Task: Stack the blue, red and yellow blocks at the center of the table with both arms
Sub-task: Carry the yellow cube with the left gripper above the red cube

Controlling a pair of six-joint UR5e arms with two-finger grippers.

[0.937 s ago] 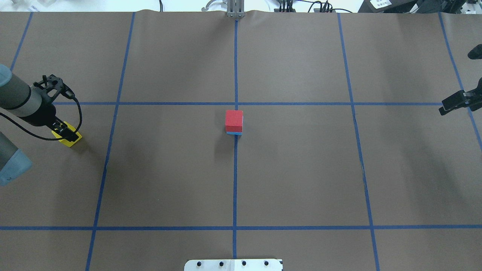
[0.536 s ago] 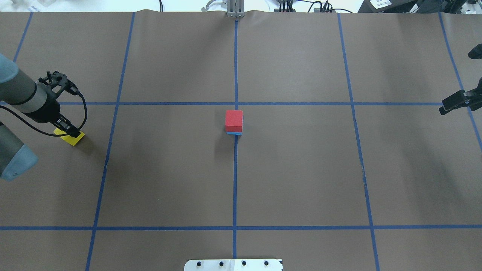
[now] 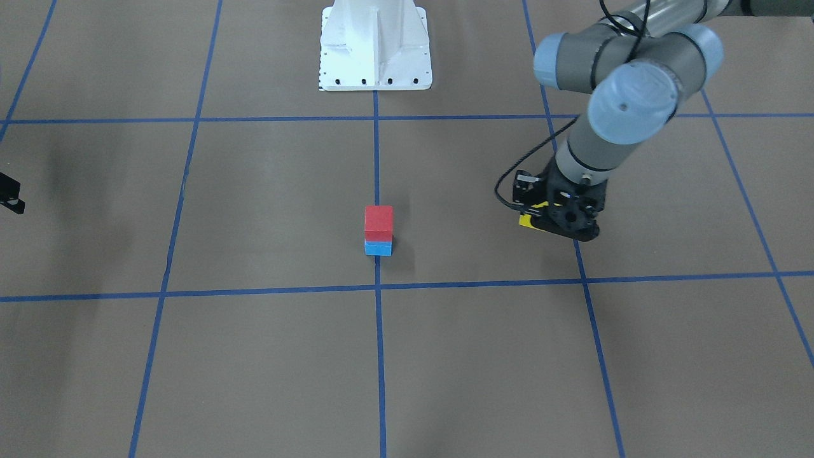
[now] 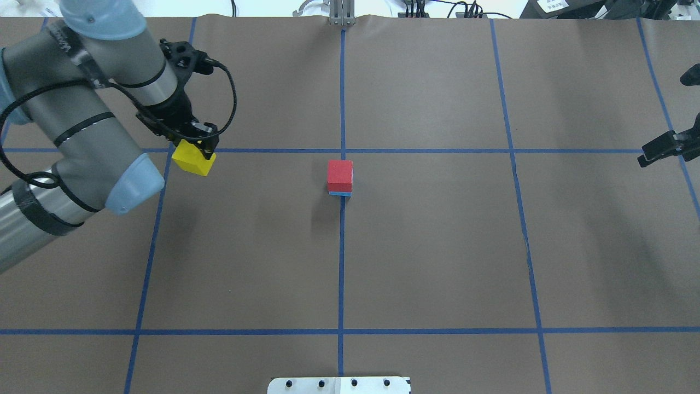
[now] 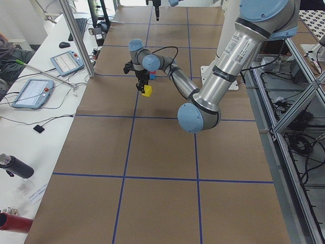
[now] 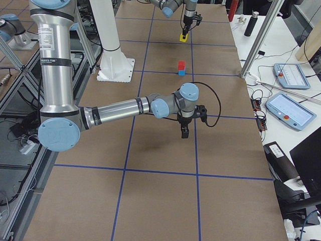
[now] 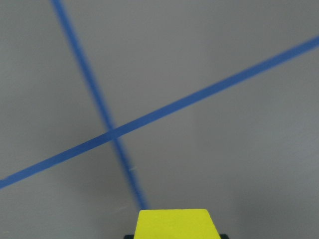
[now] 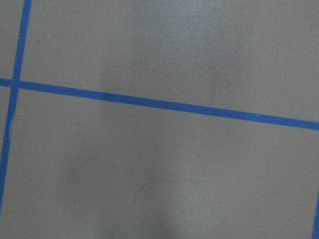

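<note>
Lifted from the far left edge of the overhead view, the yellow block [image 4: 191,160] now hangs clamped in the left gripper [image 4: 200,145], above the table [image 4: 437,246], upper left of centre. At centre, the red block [image 4: 339,173] sits on the blue block [image 4: 340,193]. Only the top placement seems left. The right gripper [image 4: 659,149] waits at the right edge; I cannot tell whether its fingers are apart.

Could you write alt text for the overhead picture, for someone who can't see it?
The robot's left gripper holds a yellow block over the left side of a brown table gridded with blue tape. At the centre, a red block sits on a blue block; the right gripper is at the right edge.
</note>
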